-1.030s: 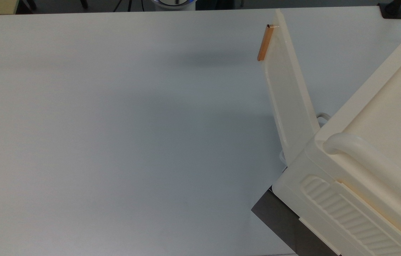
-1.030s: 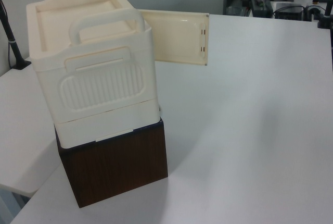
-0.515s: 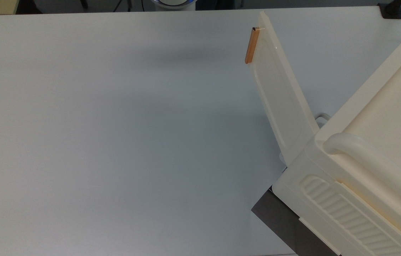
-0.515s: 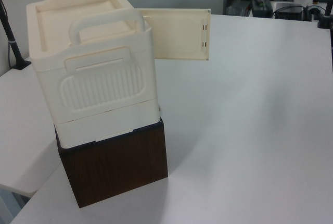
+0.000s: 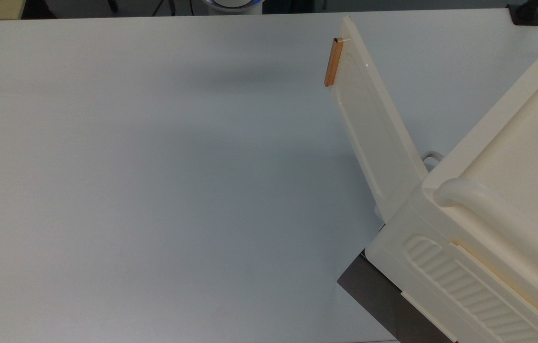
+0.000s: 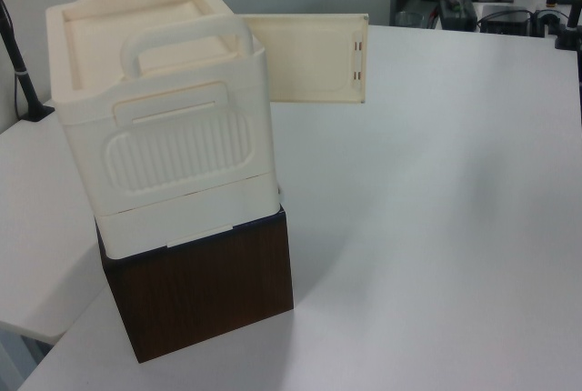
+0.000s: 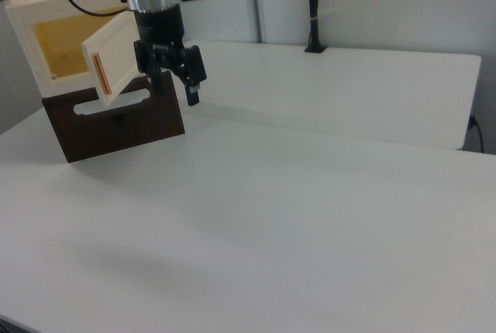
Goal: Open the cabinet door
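door: the cabinet door [image 5: 373,128] was swung wide off the cabinet [image 6: 155,127], sitting just to the right view's left of the pincer [image 7: 174,85], not touching it

handle: copper bar [image 5: 333,62] on the door's free edge, nothing gripping it

pincer: fingers apart, holding nothing, hanging above the table [image 7: 310,193] just in front of the door

progress: looked pretty much done tbh, the orange inside [image 7: 66,42] was showing; at most backing the arm off was left

base: dark wood box [image 6: 200,291] under the cabinet

writing: no brands or labels readable anywhere
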